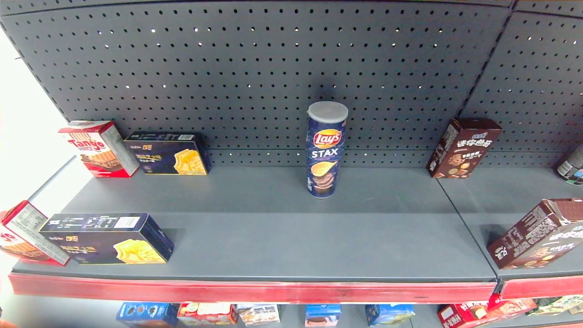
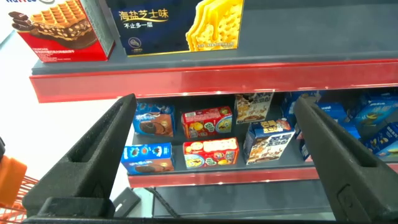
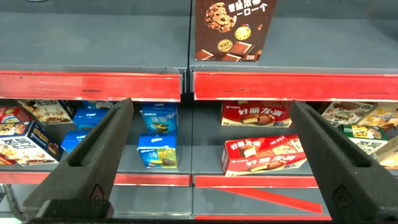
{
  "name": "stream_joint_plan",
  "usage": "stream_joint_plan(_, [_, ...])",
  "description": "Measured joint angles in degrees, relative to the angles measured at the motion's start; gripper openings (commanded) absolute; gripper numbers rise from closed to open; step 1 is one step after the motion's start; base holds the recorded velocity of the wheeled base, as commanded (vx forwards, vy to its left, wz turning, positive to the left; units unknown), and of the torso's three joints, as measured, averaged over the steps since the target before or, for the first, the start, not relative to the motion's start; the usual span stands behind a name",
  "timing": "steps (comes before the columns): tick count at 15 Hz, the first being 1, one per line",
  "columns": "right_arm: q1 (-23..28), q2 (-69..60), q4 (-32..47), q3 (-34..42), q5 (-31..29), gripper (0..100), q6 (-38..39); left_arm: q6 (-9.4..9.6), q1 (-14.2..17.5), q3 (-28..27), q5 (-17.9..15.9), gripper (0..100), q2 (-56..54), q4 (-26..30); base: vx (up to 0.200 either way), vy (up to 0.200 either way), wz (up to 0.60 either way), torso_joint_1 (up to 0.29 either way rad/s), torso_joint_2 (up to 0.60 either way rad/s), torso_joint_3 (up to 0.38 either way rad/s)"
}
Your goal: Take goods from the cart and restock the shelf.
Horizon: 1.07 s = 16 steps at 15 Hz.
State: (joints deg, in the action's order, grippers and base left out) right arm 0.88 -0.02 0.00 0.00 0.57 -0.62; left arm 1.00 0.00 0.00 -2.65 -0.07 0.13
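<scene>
Grey metal shelf (image 1: 273, 237) looks thinly stocked. A blue chip can (image 1: 326, 150) stands upright at the far middle. A red wafer box (image 1: 98, 148) sits far left, a dark-blue box (image 1: 109, 239) near left and a brown biscuit box (image 1: 462, 148) far right, with bare gaps between, so most restocking seems left to do. The left pincer (image 2: 214, 106) and right pincer (image 3: 211, 106) gape wide and hold nothing. Printed labels face outward, and I leave them unquoted.
</scene>
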Motion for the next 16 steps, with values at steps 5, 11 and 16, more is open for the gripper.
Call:
stream_joint_plan(5, [-0.02, 0.00, 0.00, 0.00, -0.09, 100, 0.02, 0.00, 0.00, -0.05, 0.00, 100, 0.00, -0.02, 0.000, 0.000, 0.48, 0.003, 0.00, 0.005])
stream_joint_plan(11, [0.00, 0.00, 0.00, 0.00, -0.06, 100, -0.02, -0.02, 0.00, 0.00, 0.18, 100, 0.00, -0.04, 0.000, 0.000, 0.60, 0.007, 0.00, 0.002])
stream_joint_plan(16, [0.02, 0.00, 0.00, 0.00, -0.11, 100, 0.02, -0.02, 0.00, 0.00, 0.18, 100, 0.00, -0.06, 0.000, 0.000, 0.60, 0.001, 0.00, 0.003])
